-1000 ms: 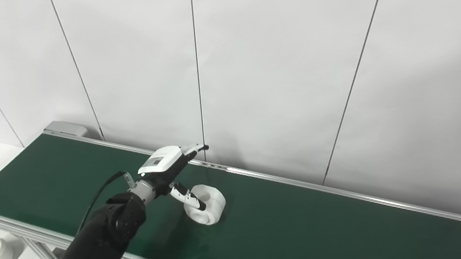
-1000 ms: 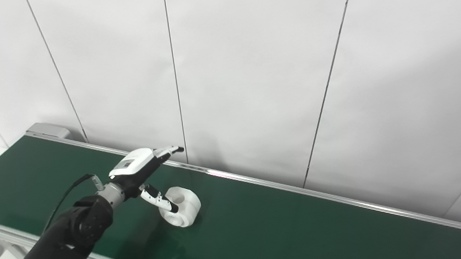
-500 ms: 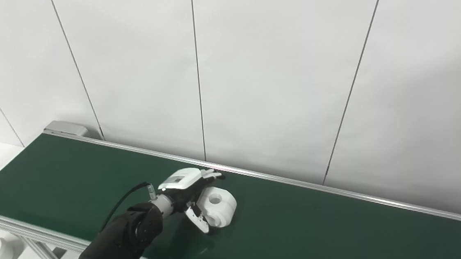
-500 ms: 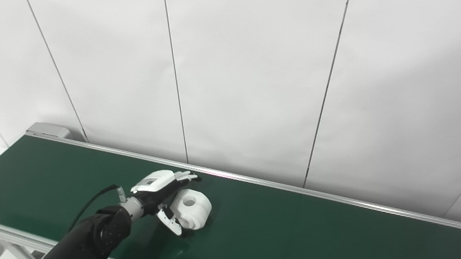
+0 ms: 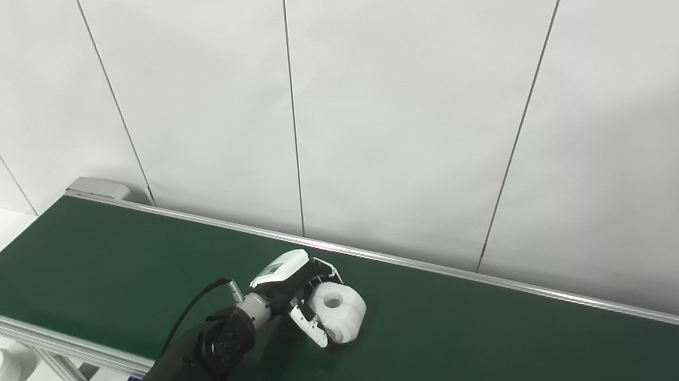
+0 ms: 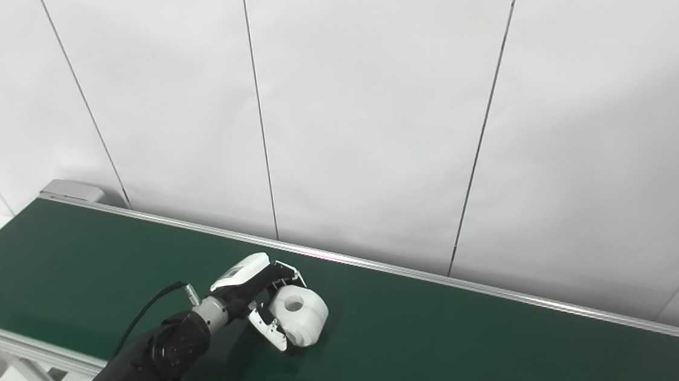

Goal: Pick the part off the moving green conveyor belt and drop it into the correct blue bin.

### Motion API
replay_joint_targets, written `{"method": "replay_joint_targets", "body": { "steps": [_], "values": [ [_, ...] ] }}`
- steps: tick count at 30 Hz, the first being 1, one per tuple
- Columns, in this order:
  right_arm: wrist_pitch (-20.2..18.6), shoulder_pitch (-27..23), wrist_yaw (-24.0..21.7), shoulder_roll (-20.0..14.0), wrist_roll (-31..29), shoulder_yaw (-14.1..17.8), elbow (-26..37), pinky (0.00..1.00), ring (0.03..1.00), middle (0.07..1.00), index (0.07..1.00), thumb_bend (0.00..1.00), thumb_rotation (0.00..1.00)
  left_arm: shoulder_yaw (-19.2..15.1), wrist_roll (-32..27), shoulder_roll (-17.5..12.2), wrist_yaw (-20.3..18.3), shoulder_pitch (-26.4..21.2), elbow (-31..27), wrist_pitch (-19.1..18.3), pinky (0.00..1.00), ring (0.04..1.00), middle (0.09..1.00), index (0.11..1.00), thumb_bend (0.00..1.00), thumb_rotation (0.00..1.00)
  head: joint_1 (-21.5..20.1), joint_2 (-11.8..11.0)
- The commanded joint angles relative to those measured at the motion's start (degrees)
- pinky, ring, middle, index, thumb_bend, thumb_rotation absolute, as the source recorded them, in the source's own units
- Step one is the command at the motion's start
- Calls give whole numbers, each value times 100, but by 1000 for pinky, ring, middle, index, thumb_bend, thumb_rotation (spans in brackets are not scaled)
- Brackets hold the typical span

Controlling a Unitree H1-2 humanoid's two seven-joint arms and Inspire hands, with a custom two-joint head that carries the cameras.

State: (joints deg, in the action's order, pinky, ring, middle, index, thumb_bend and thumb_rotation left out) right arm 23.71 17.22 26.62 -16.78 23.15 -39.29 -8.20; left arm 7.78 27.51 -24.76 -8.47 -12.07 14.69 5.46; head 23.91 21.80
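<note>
Left hand (image 5: pixel 302 293) at white cylindrical plastic part with centre hole (image 5: pixel 341 310), resting on dark green conveyor belt (image 5: pixel 109 263). Fingers (image 5: pixel 315 331) curl around the part's far side; firm pinch not confirmable. Advice: close fully and track belt travel before lifting.

A factory-style test cell. A green conveyor belt (image 5: pixel 109 263) with aluminium side rails (image 5: pixel 504 286) runs past bare white wall panels (image 5: pixel 405 100).
</note>
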Motion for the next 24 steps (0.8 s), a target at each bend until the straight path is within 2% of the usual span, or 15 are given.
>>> {"method": "replay_joint_targets", "body": {
  "steps": [1, 3, 6, 10, 11, 12, 13, 14, 15, 16, 17, 18, 19, 22, 24],
  "values": [
    [321, 26, 125, -22, 73, -18, 163, 745, 816, 845, 945, 887, 701, -101, -87, -65, 164, -49, -232, 111, 479, 442, 527, 487, 499, 0, -10, 52],
    [321, 63, 124, -19, 119, -10, 214, 743, 816, 842, 947, 882, 706, -163, -168, -59, 176, 9, -319, 122, 469, 437, 524, 494, 499, 0, -54, 169],
    [319, 218, -31, 37, 130, 67, 399, 725, 816, 843, 944, 892, 718, -316, -344, -100, 180, 215, -694, 155, 455, 436, 517, 499, 500, 0, -336, 527],
    [316, 432, -180, 163, 206, 144, 660, 714, 819, 858, 959, 880, 687, -569, -635, -242, 61, 735, -1487, 279, 436, 428, 491, 516, 501, 0, -835, 890],
    [315, 490, -224, 205, 269, 176, 740, 711, 819, 859, 962, 877, 684, -649, -768, -285, 0, 894, -1722, 294, 431, 428, 489, 517, 501, 0, -1050, 1140],
    [315, 533, -260, 238, 324, 211, 792, 712, 821, 860, 967, 874, 691, -710, -885, -319, -49, 1040, -1917, 328, 416, 420, 486, 521, 501, 0, -1050, 1140],
    [310, 591, -320, 280, 378, 256, 872, 725, 822, 860, 968, 874, 696, -776, -1041, -370, -106, 1216, -2127, 415, 407, 414, 482, 526, 500, 0, -1257, 1356],
    [309, 632, -369, 314, 416, 297, 923, 728, 822, 860, 968, 874, 697, -821, -1165, -403, -146, 1353, -2268, 517, 406, 413, 482, 527, 500, 0, -1257, 1356],
    [277, 691, -447, 354, 446, 337, 1032, 740, 824, 861, 969, 875, 698, -869, -1291, -450, -189, 1488, -2430, 594, 404, 412, 481, 529, 500, 0, -1507, 1696],
    [260, 735, -518, 390, 470, 382, 1102, 758, 831, 864, 970, 877, 700, -900, -1380, -478, -219, 1626, -2583, 656, 409, 414, 483, 528, 500, 0, -1507, 1696],
    [236, 778, -593, 422, 493, 426, 1183, 773, 836, 867, 972, 877, 702, -930, -1446, -500, -252, 1750, -2735, 685, 422, 423, 484, 524, 501, 0, -1609, 1872],
    [226, 810, -657, 451, 512, 468, 1236, 784, 839, 870, 974, 876, 706, -952, -1484, -512, -278, 1828, -2834, 696, 436, 433, 486, 518, 502, 0, -1609, 1872],
    [177, 859, -726, 476, 557, 507, 1338, 788, 841, 874, 977, 874, 714, -951, -1615, -530, -324, 1959, -2959, 813, 437, 434, 486, 518, 502, 0, -1742, 2116],
    [58, 998, -941, 561, 628, 624, 1612, 797, 849, 887, 986, 865, 742, -912, -1932, -544, -463, 2261, -3259, 1090, 436, 433, 489, 518, 501, 0, -1813, 2415],
    [9, 1078, -1077, 611, 645, 699, 1763, 804, 851, 890, 989, 859, 769, -878, -1927, -508, -530, 2426, -3472, 1096, 464, 453, 490, 505, 502, 0, -1776, 2637]
  ]
}}
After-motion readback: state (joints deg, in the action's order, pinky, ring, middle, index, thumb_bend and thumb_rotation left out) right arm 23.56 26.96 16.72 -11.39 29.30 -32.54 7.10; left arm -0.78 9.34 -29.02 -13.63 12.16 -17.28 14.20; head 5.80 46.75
